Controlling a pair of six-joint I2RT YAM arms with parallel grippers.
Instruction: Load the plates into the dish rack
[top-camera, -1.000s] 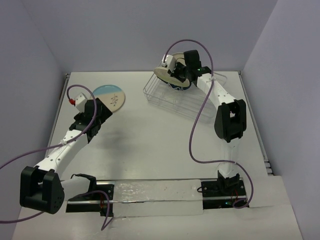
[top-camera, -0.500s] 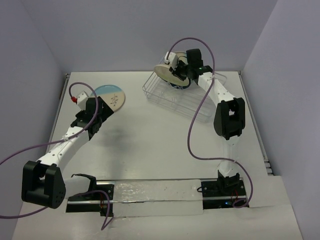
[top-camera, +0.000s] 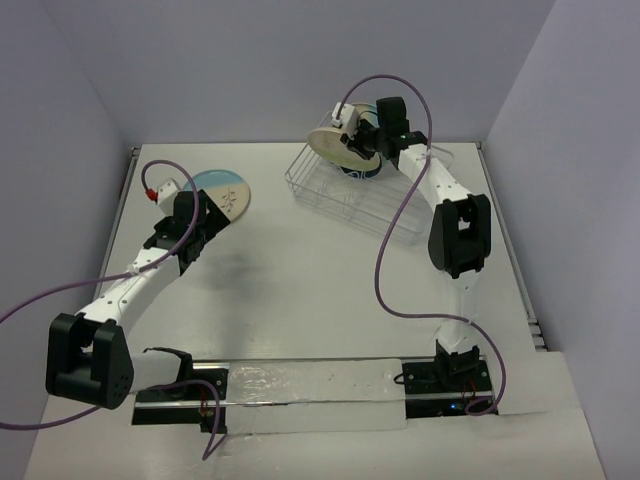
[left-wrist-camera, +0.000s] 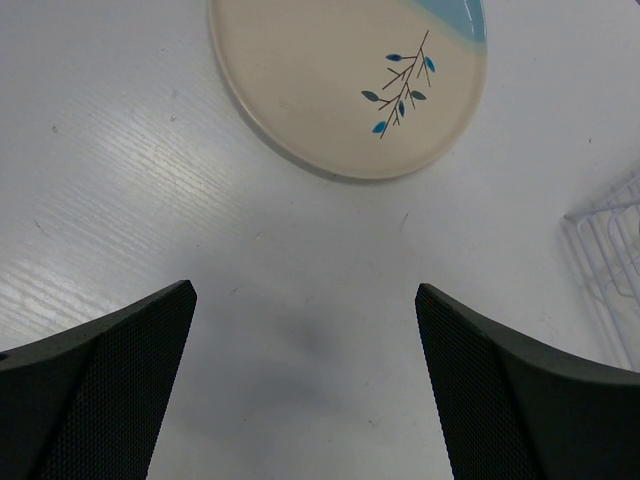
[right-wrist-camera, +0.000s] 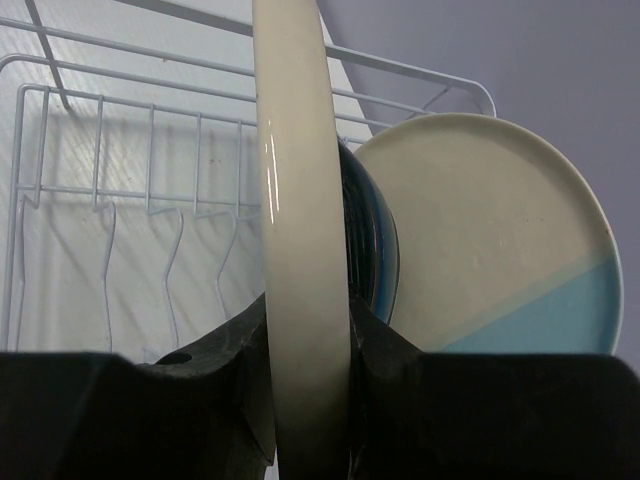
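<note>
A white table (top-camera: 300, 280) is seen under both arms. The dish rack (top-camera: 330, 195) is set at the far right part of it. Three plates are found at the rack, all standing on edge. The plain cream plate (right-wrist-camera: 300, 200) is pinched at its rim by the fingers of the right gripper (right-wrist-camera: 308, 310), one finger on each side. Just behind it the dark blue plate (right-wrist-camera: 365, 240) is seen, and behind that a cream and light blue plate (right-wrist-camera: 500, 260). Whether the plain cream plate is resting on the wires cannot be told.

The sprig plate (left-wrist-camera: 340, 80) is laid flat on the far left of the table, well apart from the rack. The left gripper (left-wrist-camera: 305, 290) is held over the bare table just beside it. Its fingers are spread wide and nothing is held between them.
</note>
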